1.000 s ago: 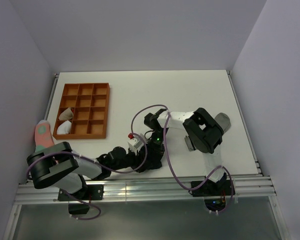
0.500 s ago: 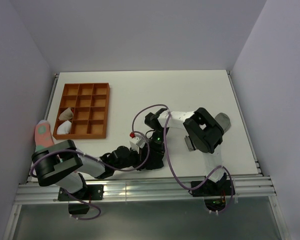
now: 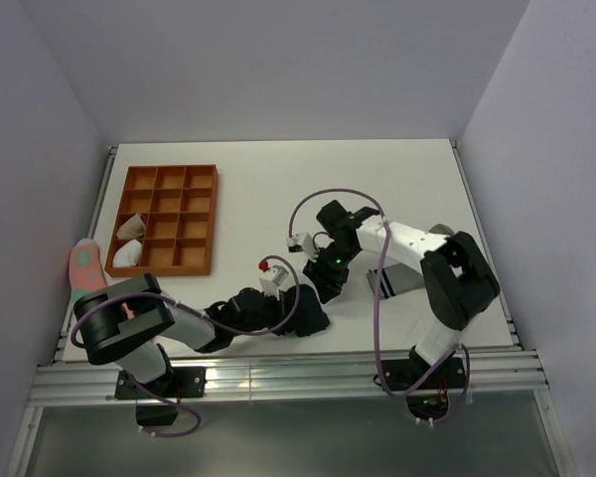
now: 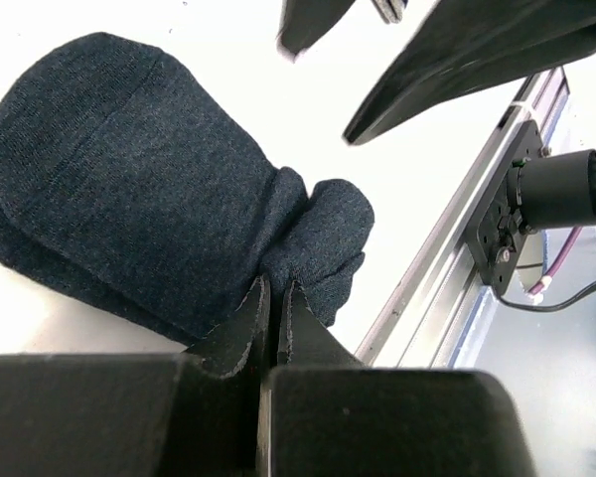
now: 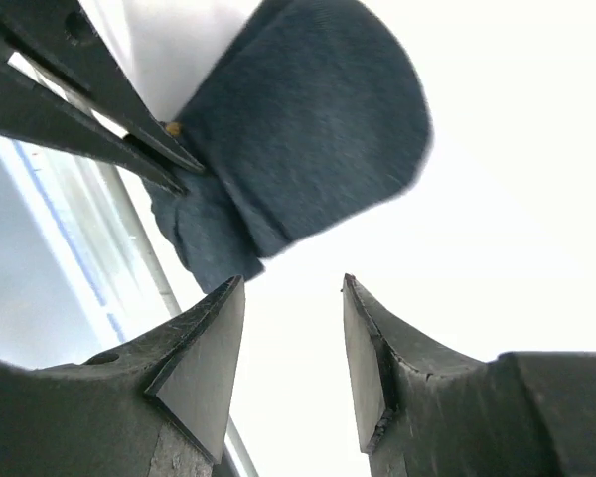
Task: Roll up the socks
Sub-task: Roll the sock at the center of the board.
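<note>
Left wrist: navy sock [image 4: 129, 179] is clamped by left gripper [image 4: 275, 290] at near edge of table [image 4: 228, 40]; right gripper [image 5: 293, 283] is parted, seemingly empty

The navy sock [image 4: 129, 189] was seen to be knitted cloth, matt and finely ribbed, with a slightly fuzzy nap. The jaws of the left gripper [image 4: 275, 298] and of the right gripper [image 5: 293, 298] were made of black matt plastic, faintly grained. The counter [image 3: 278, 179] was finished in a smooth, matt white. The compartment tray [image 3: 215, 219] was given a matt orange-brown surface; whether plastic or wood could not be told. The rail [image 3: 278, 373] along the near edge was formed of pale brushed metal. The cables [image 3: 338, 192] were sheathed in glossy purple plastic.
</note>
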Controlling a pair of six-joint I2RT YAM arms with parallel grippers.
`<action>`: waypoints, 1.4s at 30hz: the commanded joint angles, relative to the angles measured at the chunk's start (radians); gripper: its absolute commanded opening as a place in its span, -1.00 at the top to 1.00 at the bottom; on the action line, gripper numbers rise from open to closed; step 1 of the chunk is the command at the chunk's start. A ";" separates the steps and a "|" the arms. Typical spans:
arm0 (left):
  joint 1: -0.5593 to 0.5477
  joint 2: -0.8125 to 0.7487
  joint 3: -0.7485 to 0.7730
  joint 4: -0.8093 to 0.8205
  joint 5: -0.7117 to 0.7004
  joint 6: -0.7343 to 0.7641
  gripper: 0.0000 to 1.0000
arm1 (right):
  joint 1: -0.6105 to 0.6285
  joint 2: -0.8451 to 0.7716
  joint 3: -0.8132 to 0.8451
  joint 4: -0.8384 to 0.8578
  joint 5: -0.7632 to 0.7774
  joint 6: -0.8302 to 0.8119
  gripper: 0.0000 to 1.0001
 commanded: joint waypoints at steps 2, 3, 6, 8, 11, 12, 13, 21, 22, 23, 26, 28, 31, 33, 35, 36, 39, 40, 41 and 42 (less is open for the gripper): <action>-0.001 0.066 -0.021 -0.201 0.006 -0.016 0.99 | -0.029 -0.129 -0.065 0.109 0.072 -0.012 -0.04; 0.003 0.072 -0.021 -0.203 0.009 -0.022 0.99 | -0.032 -0.148 -0.078 0.118 0.075 -0.033 -0.04; 0.016 0.069 -0.025 -0.220 0.019 -0.036 0.99 | -0.033 -0.245 -0.153 0.175 0.102 -0.094 -0.08; 0.026 0.063 -0.036 -0.226 0.029 -0.047 0.99 | -0.032 -0.308 -0.207 0.210 0.116 -0.128 -0.09; 0.057 0.052 -0.047 -0.259 0.057 -0.059 0.99 | -0.006 -0.376 -0.269 0.246 0.135 -0.186 -0.09; 0.065 0.049 -0.045 -0.269 0.063 -0.061 0.99 | 0.006 -0.402 -0.282 0.247 0.141 -0.214 -0.09; 0.069 0.048 -0.038 -0.282 0.069 -0.061 0.99 | 0.019 -0.412 -0.305 0.255 0.138 -0.223 -0.09; 0.103 0.058 0.008 -0.419 0.120 -0.047 0.99 | 0.202 -0.552 -0.438 0.374 0.182 -0.243 -0.10; 0.104 0.057 0.013 -0.422 0.123 -0.047 0.99 | 0.216 -0.560 -0.444 0.387 0.191 -0.240 -0.10; 0.106 0.060 0.013 -0.428 0.124 -0.048 0.99 | 0.229 -0.564 -0.451 0.401 0.188 -0.242 -0.11; 0.118 0.066 0.013 -0.428 0.146 -0.053 0.99 | 0.255 -0.564 -0.457 0.408 0.175 -0.243 -0.13; 0.127 0.068 0.008 -0.418 0.161 -0.056 0.99 | 0.273 -0.548 -0.457 0.410 0.168 -0.243 -0.15; 0.135 0.072 0.013 -0.420 0.170 -0.056 0.99 | 0.313 -0.514 -0.460 0.424 0.194 -0.240 -0.14; 0.137 0.075 0.013 -0.414 0.173 -0.056 0.99 | 0.324 -0.500 -0.467 0.442 0.202 -0.239 -0.13; 0.140 0.084 0.014 -0.411 0.184 -0.054 0.99 | 0.336 -0.497 -0.472 0.459 0.208 -0.239 -0.13; 0.141 0.089 0.019 -0.411 0.184 -0.053 0.99 | 0.342 -0.491 -0.474 0.462 0.219 -0.237 -0.13; 0.143 0.106 0.031 -0.411 0.192 -0.050 0.99 | 0.361 -0.472 -0.471 0.471 0.228 -0.231 -0.13; 0.146 0.110 0.036 -0.413 0.195 -0.048 0.99 | 0.364 -0.465 -0.468 0.470 0.233 -0.229 -0.13; 0.147 0.118 0.040 -0.416 0.198 -0.048 0.99 | 0.367 -0.457 -0.464 0.471 0.240 -0.223 -0.12; 0.149 0.123 0.048 -0.419 0.206 -0.045 0.99 | 0.372 -0.437 -0.460 0.471 0.245 -0.225 -0.11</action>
